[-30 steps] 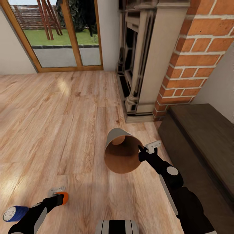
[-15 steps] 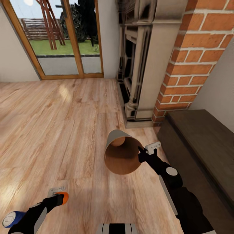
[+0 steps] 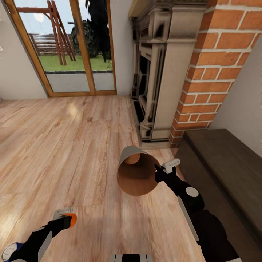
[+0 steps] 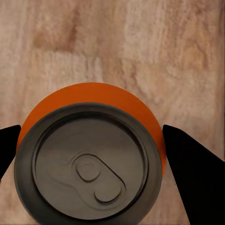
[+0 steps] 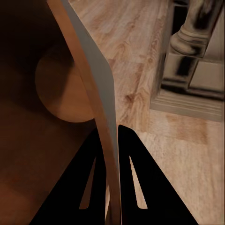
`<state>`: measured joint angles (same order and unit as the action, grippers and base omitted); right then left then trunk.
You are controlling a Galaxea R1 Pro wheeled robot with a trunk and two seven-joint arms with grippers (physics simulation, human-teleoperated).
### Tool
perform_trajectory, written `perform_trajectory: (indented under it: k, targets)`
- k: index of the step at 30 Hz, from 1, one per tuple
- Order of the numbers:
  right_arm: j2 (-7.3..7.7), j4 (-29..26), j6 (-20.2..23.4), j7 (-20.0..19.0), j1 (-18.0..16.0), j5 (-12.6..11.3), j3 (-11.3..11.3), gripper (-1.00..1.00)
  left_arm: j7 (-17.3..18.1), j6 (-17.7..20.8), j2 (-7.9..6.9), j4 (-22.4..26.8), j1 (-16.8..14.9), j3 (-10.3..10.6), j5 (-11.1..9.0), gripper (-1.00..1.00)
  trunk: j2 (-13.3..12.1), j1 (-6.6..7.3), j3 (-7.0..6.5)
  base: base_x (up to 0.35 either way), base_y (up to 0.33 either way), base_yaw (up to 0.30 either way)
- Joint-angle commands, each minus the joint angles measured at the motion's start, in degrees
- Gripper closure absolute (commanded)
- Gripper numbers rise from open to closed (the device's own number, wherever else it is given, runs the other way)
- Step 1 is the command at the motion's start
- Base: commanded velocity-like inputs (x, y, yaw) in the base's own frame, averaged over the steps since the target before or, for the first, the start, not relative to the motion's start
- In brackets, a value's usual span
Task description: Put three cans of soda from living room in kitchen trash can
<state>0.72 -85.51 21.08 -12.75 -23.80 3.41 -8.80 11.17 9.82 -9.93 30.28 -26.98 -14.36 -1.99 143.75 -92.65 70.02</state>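
Note:
The tash can (image 3: 135, 177) hangs tilted over the wood floor, its glossy brown mouth facing me and its round bottom bare. My right gripper (image 3: 160, 171) is shut on its rim; in the right wrist view the gripper (image 5: 113, 165) pinches the thin wall (image 5: 92, 70). My left gripper (image 3: 67, 219) is shut on an orange can of soda (image 3: 72, 219). In the left wrist view its grey top (image 4: 89, 168) sits between the dark fingers (image 4: 194, 178). A second can of soda (image 3: 8, 250), blue with a silver top, shows at the lower left corner by my left arm.
This is the living room. A carved stone fireplace (image 3: 160, 72) and a red brick chimney (image 3: 218, 65) stand ahead on the right. A dark wood bench (image 3: 225, 163) runs along the right wall. Wood-framed glass doors (image 3: 69, 47) lie at the far left, across open floor (image 3: 65, 145).
The whole picture has shifted down, so the head camera has tilted up. The blue can has slid toward the lower edge. Both arms keep their hold and their place in the picture.

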Motion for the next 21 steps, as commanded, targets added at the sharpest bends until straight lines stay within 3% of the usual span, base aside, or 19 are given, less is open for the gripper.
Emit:
perform_trajectory:
  k: [1, 11, 15, 18, 21]
  targets:
    - [-0.01, -0.03, 0.06, -0.4, -0.02, -0.57, 0.01, 1.0, -0.01, -0.04, 0.0, 0.02, 0.0, -0.01, 0.01, 1.0, -0.01, 0.03, -0.23, 0.0, 0.0, 0.0]
    - [0.07, 2.39, 0.26, -0.26, -0.02, -0.6, 0.09, 1.0, 0.48, 0.43, -0.07, 0.16, 0.0, -0.04, -0.19, 1.0, -0.15, 0.29, -2.45, 0.0, 0.0, 0.0]
    - [0.1, 2.58, 3.61, -0.01, -0.02, -0.6, 0.1, 1.0, 0.6, 0.61, -0.08, 0.6, 0.0, -0.03, -0.3, 1.0, -0.2, 0.39, -3.34, 0.0, 0.0, 0.0]
    - [0.09, 2.61, 4.7, 0.38, -0.02, -0.57, 0.05, 1.0, 1.06, 2.3, -0.09, 2.44, 0.0, -0.05, -0.45, 1.0, -0.24, 0.47, -4.0, 0.0, 0.0, 0.0]
    - [0.08, 2.58, 5.27, 0.76, 0.02, -0.49, 0.02, 1.0, 2.06, 5.97, -0.09, 8.24, 0.0, -0.05, -0.52, 1.0, -0.28, 0.54, -4.66, 0.0, 0.0, 0.0]
